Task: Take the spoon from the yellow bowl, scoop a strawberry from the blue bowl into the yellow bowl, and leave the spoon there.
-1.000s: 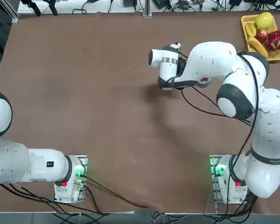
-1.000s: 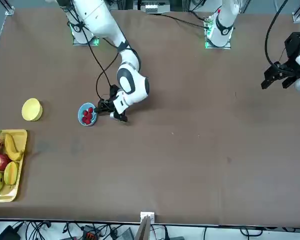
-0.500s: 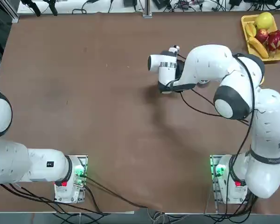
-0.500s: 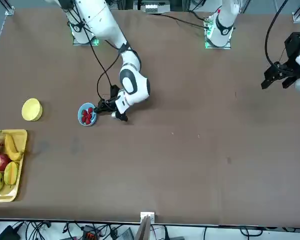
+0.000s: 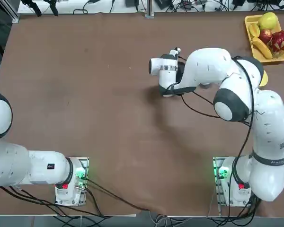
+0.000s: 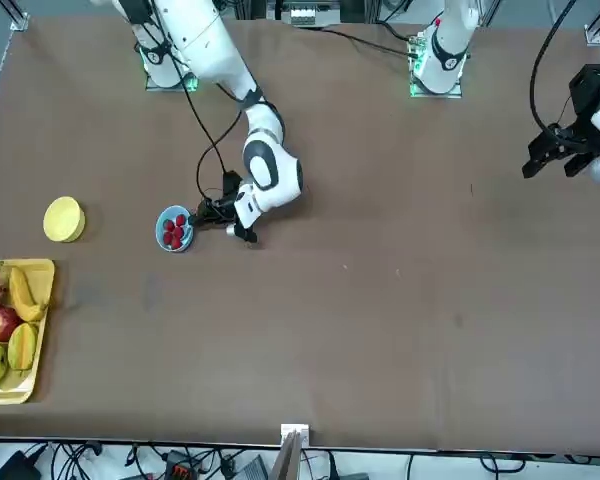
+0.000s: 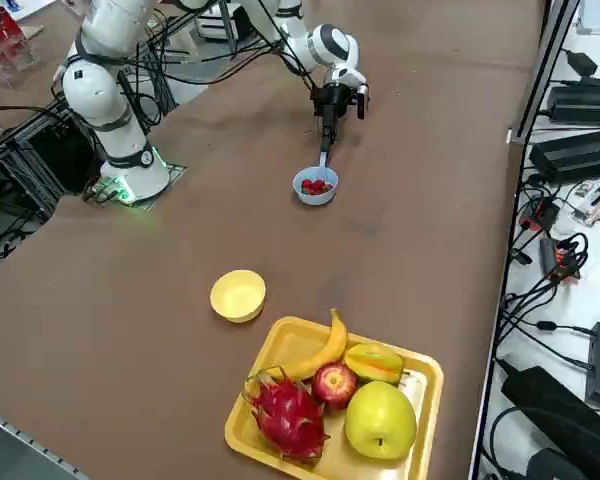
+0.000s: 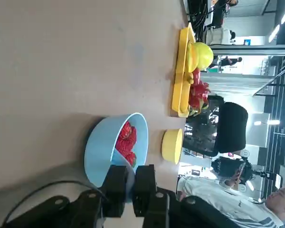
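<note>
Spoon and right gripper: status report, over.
Right gripper shut on small pale plastic spoon, at round light-blue bowl of strawberries. Round yellow bowl empty. Nothing between bowls.

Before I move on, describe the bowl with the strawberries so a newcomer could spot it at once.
Start from the rectangular yellow fruit tray at the table's corner; past the small yellow bowl sits the blue bowl, just short of the right gripper. It is the only light-blue dish, and the only one holding red strawberries; the yellow bowl looks empty.
</note>
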Controlling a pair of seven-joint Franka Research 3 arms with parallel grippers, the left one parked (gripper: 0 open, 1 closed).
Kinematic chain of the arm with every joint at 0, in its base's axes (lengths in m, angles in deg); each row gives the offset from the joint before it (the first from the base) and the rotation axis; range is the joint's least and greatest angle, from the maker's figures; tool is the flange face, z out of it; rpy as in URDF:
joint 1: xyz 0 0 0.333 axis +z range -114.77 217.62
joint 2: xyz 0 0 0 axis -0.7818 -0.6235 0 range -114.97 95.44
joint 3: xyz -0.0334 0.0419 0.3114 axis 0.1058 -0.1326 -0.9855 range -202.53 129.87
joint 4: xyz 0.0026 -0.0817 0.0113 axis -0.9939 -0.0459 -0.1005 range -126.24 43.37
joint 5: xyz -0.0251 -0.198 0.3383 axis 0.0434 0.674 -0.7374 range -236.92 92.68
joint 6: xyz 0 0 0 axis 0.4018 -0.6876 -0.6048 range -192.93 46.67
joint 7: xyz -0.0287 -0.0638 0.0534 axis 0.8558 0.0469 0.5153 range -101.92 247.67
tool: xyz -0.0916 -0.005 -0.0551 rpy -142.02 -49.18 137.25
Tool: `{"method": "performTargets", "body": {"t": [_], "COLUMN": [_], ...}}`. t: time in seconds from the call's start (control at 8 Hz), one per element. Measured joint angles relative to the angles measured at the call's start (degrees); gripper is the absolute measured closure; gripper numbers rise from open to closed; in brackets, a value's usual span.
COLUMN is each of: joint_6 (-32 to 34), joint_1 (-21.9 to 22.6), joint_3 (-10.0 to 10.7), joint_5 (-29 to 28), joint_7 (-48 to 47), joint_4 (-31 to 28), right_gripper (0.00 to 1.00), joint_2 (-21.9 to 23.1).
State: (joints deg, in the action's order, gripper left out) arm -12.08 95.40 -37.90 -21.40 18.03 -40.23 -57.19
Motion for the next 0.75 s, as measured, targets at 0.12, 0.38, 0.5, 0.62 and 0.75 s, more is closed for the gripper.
{"method": "performTargets", "body": {"t": [0.12,0.38,0.5,0.62,0.75], "joint_6": [0.41,1.4,1.88,2.54,3.02], "joint_1": [0.31,0.91,1.29,1.63,1.93], "joint_3": [0.0,0.0,0.0,-0.01,0.02], "joint_5": [0.22,0.51,1.01,1.35,1.59], "joint_7": [0.0,0.0,0.0,0.0,-0.01], "joint_4": [0.61,1.45,1.65,1.77,1.83], "right_gripper": [0.89,0.89,0.89,0.89,0.89], "joint_2": [-0.36,-0.68,-1.03,-1.3,-1.55]}}
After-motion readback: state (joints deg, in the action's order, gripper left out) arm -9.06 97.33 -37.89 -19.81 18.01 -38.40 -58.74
